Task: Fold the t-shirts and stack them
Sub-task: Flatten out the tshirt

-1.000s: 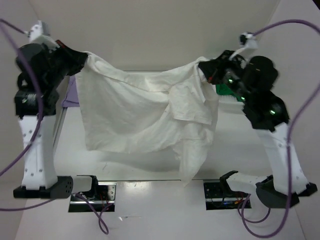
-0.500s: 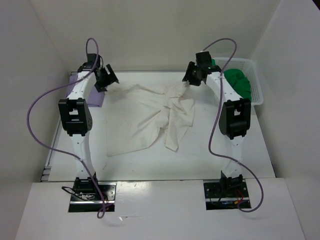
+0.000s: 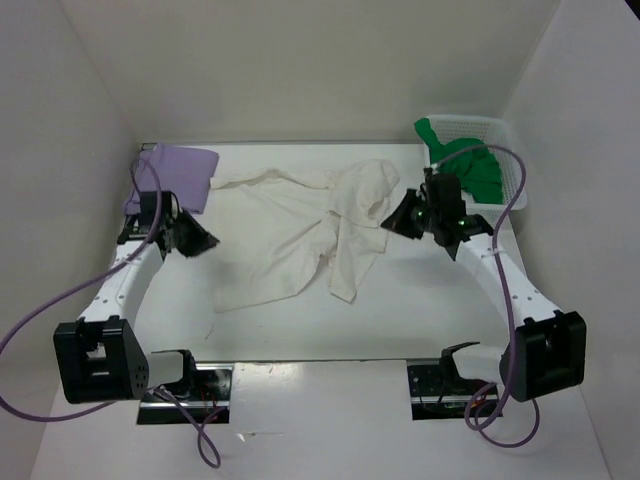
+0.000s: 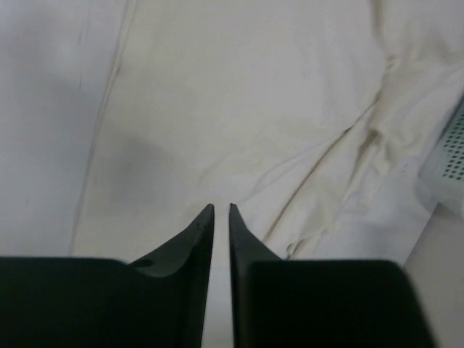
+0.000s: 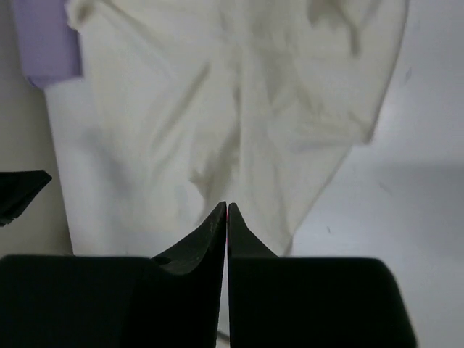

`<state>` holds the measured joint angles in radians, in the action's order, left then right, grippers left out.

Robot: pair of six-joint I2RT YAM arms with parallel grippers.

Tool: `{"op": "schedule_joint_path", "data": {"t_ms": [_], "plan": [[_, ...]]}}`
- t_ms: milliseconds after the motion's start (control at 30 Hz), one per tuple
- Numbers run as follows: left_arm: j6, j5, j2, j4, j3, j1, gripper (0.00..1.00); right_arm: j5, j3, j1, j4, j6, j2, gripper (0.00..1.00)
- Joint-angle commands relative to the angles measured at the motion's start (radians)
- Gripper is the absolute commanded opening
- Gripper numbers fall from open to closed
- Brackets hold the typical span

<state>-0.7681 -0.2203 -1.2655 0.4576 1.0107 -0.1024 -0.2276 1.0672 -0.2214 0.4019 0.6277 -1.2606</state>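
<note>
While both jaws sit pinched narrow and empty, the basket (image 3: 513,160) holds the green t-shirt (image 3: 480,172).

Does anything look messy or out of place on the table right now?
Yes. The cream shirt lies crumpled in the middle, one side bunched into folds instead of flat. A green shirt spills over the basket rim, far right.

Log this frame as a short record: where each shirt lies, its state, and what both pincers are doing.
cream t-shirt: unfolded, rumpled, spread mid-table
lavender t-shirt: compact, looks folded, far-left corner
green t-shirt: bunched in the basket at far right, part draped over its rim
left pincer: shut, empty, by the cream t-shirt's left side
right pincer: shut, empty, by the cream t-shirt's right side
stack: not yet started
</note>
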Motion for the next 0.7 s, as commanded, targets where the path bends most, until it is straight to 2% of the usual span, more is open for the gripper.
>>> {"op": "schedule_joint_path", "data": {"t_ms": [0, 67, 133, 300, 667], "plan": [[-0.115, -0.054, 0.055, 0.104, -0.180, -0.002, 0.25, -0.079, -0.143, -0.026, 0.018, 0.032, 0.046, 0.06], [-0.190, -0.054, 0.080, 0.113, -0.283, -0.014, 0.39, -0.079, -0.220, -0.026, 0.028, 0.041, 0.093, 0.10], [-0.239, -0.069, 0.089, 0.113, -0.334, -0.045, 0.45, -0.091, -0.278, -0.026, 0.028, 0.052, 0.107, 0.18], [-0.301, -0.068, 0.089, 0.150, -0.434, -0.091, 0.47, -0.113, -0.314, -0.045, 0.040, 0.061, 0.144, 0.24], [-0.330, 0.041, 0.071, 0.242, -0.443, -0.138, 0.47, -0.131, -0.313, -0.075, 0.031, 0.052, 0.144, 0.26]]}}
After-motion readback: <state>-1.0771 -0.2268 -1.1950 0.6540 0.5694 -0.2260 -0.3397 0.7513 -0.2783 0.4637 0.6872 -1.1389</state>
